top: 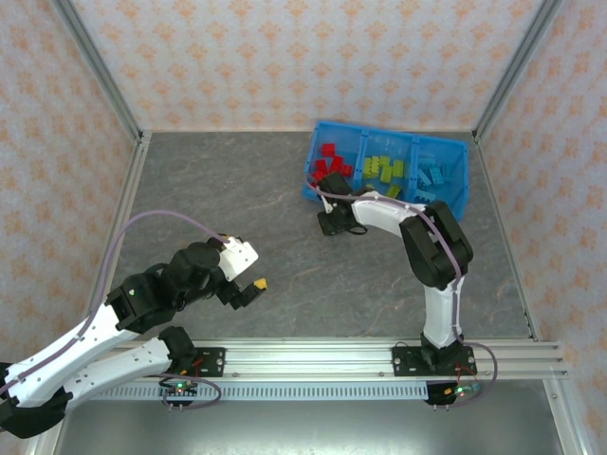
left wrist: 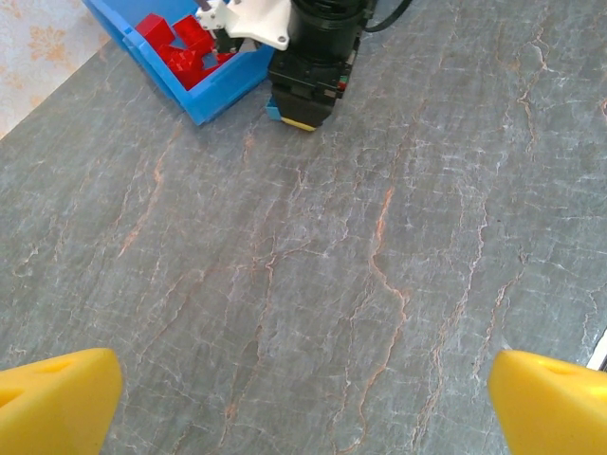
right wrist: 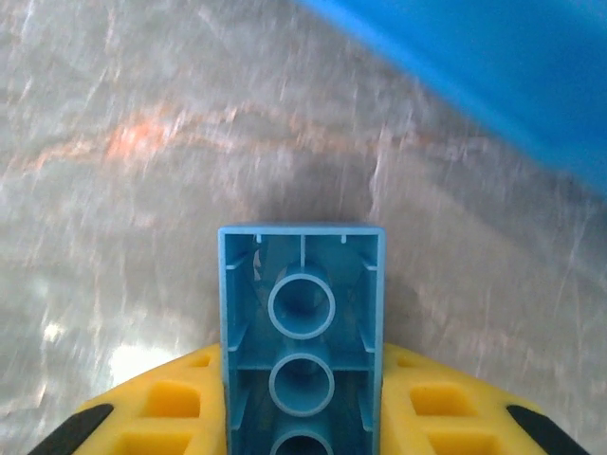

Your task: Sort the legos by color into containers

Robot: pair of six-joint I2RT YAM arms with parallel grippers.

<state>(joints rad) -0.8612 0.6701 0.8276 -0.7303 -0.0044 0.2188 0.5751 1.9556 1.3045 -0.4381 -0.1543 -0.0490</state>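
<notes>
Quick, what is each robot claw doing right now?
Left gripper: open, holding nothing.
Right gripper: shut on a blue lego.

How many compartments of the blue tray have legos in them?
3. The left compartment holds red legos, the middle compartment lime green legos, the right compartment light blue legos. The right arm covers their near edge, so some legos may be hidden.

Left of the bright blue rectangular plastic tray (top: 311, 171), the grey stone-patterned tabletop (top: 218, 190) lies bare. At the tray's near left corner stands the right gripper (top: 328, 226), clamping a light blue plastic brick (right wrist: 302, 322); its arm (top: 417, 226) lines the tray's near wall.
</notes>
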